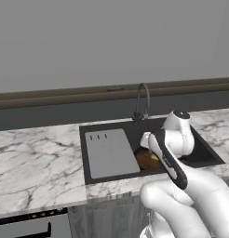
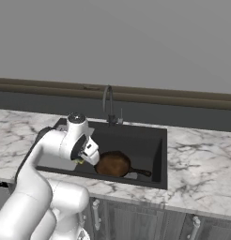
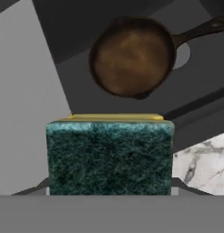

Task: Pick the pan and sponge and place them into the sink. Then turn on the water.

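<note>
Down in the basin of the sink (image 2: pixel 157 154) lies one pan (image 2: pixel 113 163), round and dark brown, flat on the floor of the basin; in the right base view its long handle runs out toward the right, and in the hand view the pan (image 3: pixel 131 57) shows its handle reaching past the round drain (image 3: pixel 183 53). One sponge (image 3: pixel 109 157) sits close before the hand camera, green face toward the lens with a thin yellow edge along its top, its long side running across the picture. It is gripped in the gripper (image 2: pixel 82 158), whose jaws are clenched on it, above the left part of the basin beside the pan; only a sliver of yellow shows there in the right base view. One grey drainboard panel (image 1: pixel 110 152) with three slots covers the left part of the sink. One thin dark arched faucet (image 1: pixel 142 101) stands at the back rim, with no water running. A white marble counter (image 1: pixel 37 162) with grey veins surrounds the sink, backed by a dark band and a plain grey wall (image 1: pixel 111 42); grey cabinet fronts (image 2: pixel 150 220) lie below.
</note>
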Controlling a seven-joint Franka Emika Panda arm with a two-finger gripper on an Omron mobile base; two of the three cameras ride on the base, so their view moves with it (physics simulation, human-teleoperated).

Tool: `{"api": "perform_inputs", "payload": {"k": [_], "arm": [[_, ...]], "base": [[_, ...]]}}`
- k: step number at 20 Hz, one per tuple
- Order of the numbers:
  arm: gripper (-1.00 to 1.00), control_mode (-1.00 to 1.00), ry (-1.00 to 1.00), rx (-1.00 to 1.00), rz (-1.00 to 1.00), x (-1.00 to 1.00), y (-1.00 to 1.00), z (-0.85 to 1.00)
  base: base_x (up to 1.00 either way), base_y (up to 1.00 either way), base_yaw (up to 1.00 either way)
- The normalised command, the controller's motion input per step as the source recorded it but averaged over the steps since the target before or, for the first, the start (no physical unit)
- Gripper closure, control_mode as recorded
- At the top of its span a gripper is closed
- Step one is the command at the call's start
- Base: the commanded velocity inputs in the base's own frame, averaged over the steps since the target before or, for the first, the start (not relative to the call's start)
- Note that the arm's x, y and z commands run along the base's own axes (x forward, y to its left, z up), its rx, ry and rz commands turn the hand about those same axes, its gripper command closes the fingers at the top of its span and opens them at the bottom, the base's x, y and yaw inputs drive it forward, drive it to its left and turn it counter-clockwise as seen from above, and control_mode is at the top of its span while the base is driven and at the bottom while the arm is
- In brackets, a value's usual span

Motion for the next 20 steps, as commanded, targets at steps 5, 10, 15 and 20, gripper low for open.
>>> {"api": "perform_inputs", "payload": {"k": [5,10,15,20], "arm": [[1.00,-1.00,0.01,0.01,-0.06,0.54,-0.91,-0.02],[1.00,-1.00,0.00,0.00,0.00,0.90,-0.57,-0.06],[1.00,-1.00,0.00,-0.01,0.00,0.83,-0.18,-0.25],[1.00,-1.00,0.07,0.00,0.00,0.65,-0.15,-0.43]], "base": [[0.00,0.00,0.00],[0.00,0.00,0.00],[0.00,0.00,0.00],[0.00,0.00,0.00]]}}
